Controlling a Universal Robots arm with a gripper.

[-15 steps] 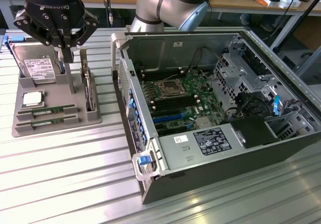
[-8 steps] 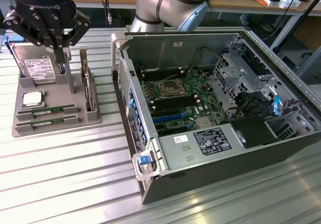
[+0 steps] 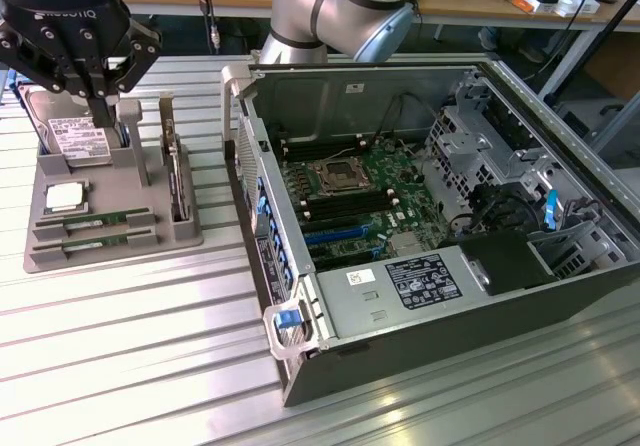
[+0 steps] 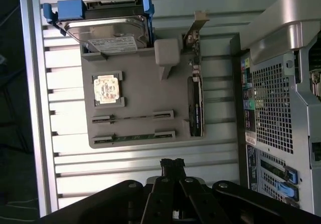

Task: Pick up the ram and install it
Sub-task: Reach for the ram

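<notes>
Table is bare ribbed aluminium, brushed-looking and shiny enough to throw glare. The holder tray sitting on it is smooth matt grey plastic. The ram is plain green circuit board, pretty dull. The hard drive has a polished metal lid (almost mirror-ish) and blue plastic rails. The computer case is perforated sheet metal, satin grey. The gripper looks matt black, and the robot arm is glossy silver.
</notes>
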